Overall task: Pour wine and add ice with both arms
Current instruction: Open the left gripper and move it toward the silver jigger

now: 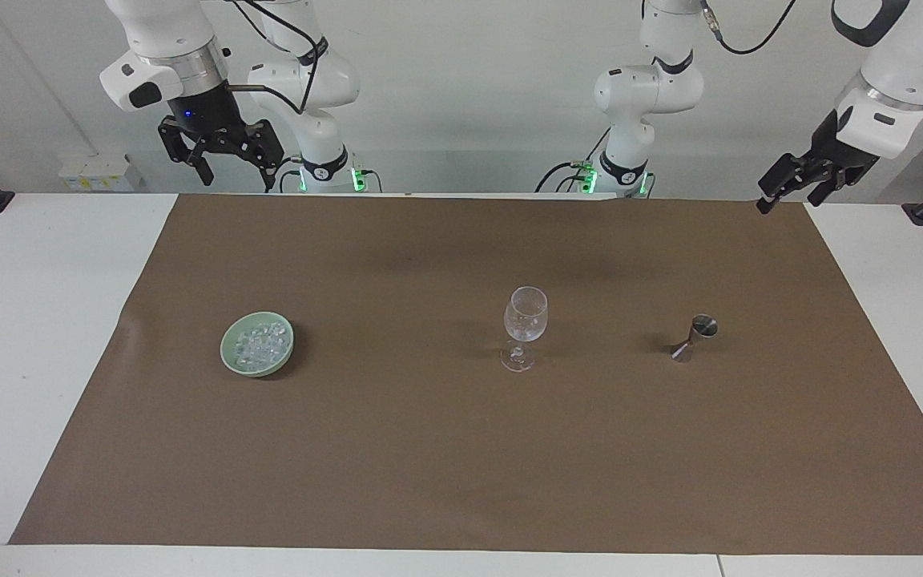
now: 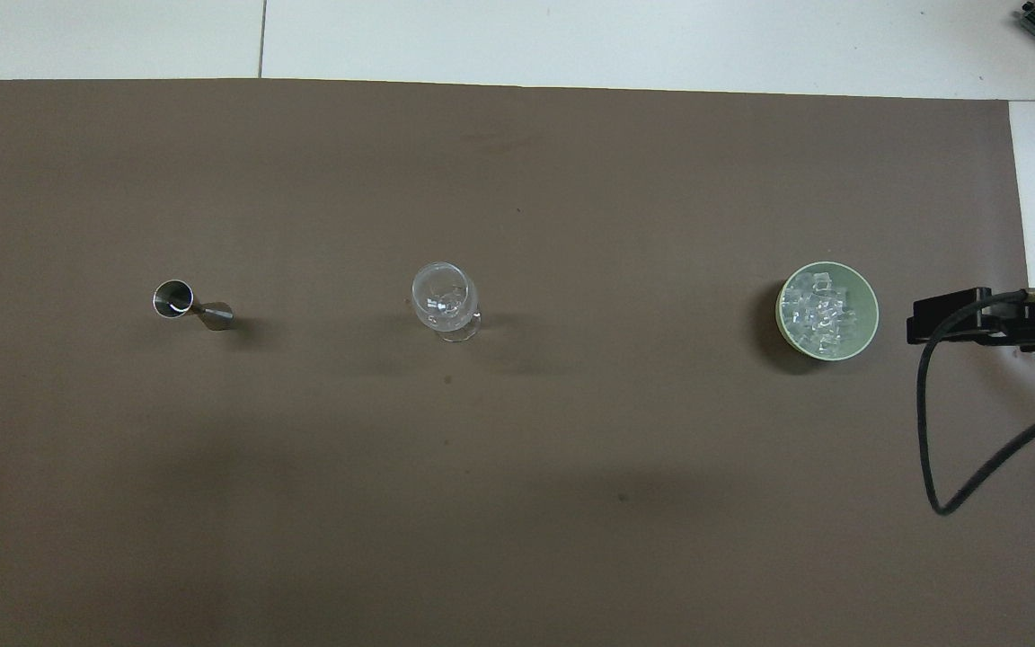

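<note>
My right end effector [image 1: 229, 164] hangs in the air over my right arm's end of the tabletop [image 1: 45, 320], fingers spread wide, gripping nothing and touching nothing. My left end effector [image 1: 790, 192] is raised over the brown mat at my left arm's end, likewise wide open and empty. The ice [image 1: 261, 343] lies heaped in the pale green bowl [image 1: 231, 361] on the mat toward my right arm's end. Seen from overhead, the stemmed glass [image 2: 444, 301] stands upright at the bowl's nine o'clock, and the metal jigger [image 2: 178, 301] at nine o'clock of the glass, all well apart.
</note>
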`<state>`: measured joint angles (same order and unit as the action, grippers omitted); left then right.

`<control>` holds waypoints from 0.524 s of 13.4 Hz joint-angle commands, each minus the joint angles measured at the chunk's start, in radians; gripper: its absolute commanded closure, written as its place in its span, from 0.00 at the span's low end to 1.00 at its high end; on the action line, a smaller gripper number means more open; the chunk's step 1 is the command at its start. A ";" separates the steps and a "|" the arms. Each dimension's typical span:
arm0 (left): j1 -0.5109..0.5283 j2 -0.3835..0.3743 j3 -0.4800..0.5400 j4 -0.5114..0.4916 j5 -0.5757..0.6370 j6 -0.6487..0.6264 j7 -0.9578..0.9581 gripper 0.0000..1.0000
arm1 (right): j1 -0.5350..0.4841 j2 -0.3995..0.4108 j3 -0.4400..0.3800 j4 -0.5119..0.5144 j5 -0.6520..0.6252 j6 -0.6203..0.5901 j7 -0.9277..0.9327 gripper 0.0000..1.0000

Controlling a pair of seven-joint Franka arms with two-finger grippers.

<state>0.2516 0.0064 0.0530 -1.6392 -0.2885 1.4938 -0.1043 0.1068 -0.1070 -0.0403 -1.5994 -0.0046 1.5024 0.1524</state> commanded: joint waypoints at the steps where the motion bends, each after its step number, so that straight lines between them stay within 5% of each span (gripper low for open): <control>1: 0.058 0.075 -0.007 0.009 -0.079 -0.014 -0.041 0.00 | -0.002 -0.011 -0.006 -0.008 0.008 -0.013 -0.013 0.00; 7: 0.106 0.147 -0.005 -0.056 -0.216 0.006 -0.255 0.00 | -0.002 -0.011 -0.006 -0.008 0.009 -0.013 -0.013 0.00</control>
<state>0.3466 0.1659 0.0532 -1.6603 -0.4687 1.4945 -0.3016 0.1068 -0.1069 -0.0403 -1.5994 -0.0046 1.5024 0.1524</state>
